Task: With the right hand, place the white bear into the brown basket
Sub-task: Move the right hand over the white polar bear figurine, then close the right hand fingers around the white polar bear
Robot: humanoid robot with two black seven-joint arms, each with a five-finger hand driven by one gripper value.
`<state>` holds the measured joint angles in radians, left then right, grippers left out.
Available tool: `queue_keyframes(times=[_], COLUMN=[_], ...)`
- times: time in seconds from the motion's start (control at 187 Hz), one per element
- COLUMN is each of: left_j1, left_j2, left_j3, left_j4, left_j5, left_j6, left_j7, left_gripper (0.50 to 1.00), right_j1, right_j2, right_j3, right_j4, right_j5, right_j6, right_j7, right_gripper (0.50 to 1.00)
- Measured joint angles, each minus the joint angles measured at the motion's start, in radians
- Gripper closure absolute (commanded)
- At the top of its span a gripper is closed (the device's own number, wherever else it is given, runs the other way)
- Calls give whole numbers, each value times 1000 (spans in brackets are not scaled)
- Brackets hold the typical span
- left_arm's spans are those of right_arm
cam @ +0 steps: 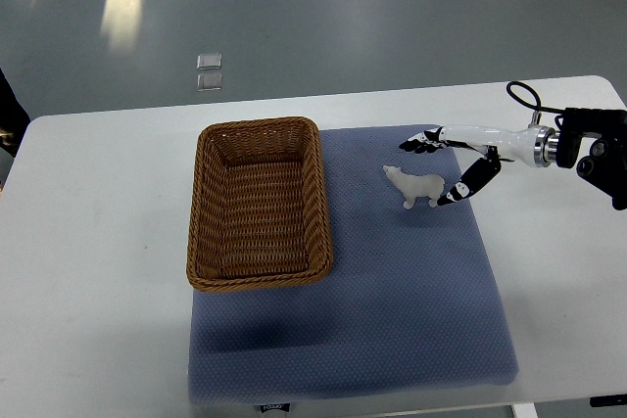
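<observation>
Right hand (pixel 453 165) spread open just beside white bear (pixel 415 186) on blue mat (pixel 411 301); brown basket (pixel 259 203) left

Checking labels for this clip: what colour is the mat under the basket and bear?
Blue-grey, plain; the mat shows best in the top view, the only one.

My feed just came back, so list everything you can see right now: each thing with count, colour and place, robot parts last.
brown basket: one, brown wicker, holding nothing, on the mat's left part.
white bear: one, white, standing on the mat right of the basket, head toward the basket.
mat: one, blue-grey, spread over the table's middle.
table: one, white, under everything.
floor tiles: two small pale squares, beyond the table's far edge.
right hand: one, white with black fingertips, open, around the bear's rear, from the right edge.
</observation>
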<state>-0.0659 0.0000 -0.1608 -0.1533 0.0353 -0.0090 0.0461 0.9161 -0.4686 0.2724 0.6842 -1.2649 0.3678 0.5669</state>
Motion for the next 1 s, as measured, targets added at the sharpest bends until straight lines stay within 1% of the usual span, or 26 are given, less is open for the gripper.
queue_keyframes(times=[0.027, 0.267, 0.336, 0.507, 0.704, 0.742, 0.945, 0.998], left_j1=[0, 0, 0, 0, 0, 0, 0, 0], left_j2=[0, 0, 0, 0, 0, 0, 0, 0], left_j3=[0, 0, 0, 0, 0, 0, 0, 0], left_j4=[0, 0, 0, 0, 0, 0, -1, -1], left_j5=[0, 0, 0, 0, 0, 0, 0, 0], left_j6=[0, 0, 0, 0, 0, 0, 0, 0], left_j7=[0, 0, 0, 0, 0, -1, -1, -1], left_gripper=[500, 500, 500, 500, 500, 500, 500, 500], right_j1=[1, 4, 4, 4, 26, 31, 39, 39], right_j2=[0, 10, 11, 16, 29, 30, 31, 31], right_j3=[-4, -26, -27, -28, -36, -45, -73, -74], right_j4=[0, 0, 0, 0, 0, -1, -1, -1], right_j5=[0, -27, -41, -60, -84, -85, -87, -87], right_j6=[-3, -19, -20, -21, -22, -24, -45, -46], right_j7=[0, -6, -7, -7, -9, -9, -10, -10], right_gripper=[626, 644, 658, 666, 687, 695, 703, 715])
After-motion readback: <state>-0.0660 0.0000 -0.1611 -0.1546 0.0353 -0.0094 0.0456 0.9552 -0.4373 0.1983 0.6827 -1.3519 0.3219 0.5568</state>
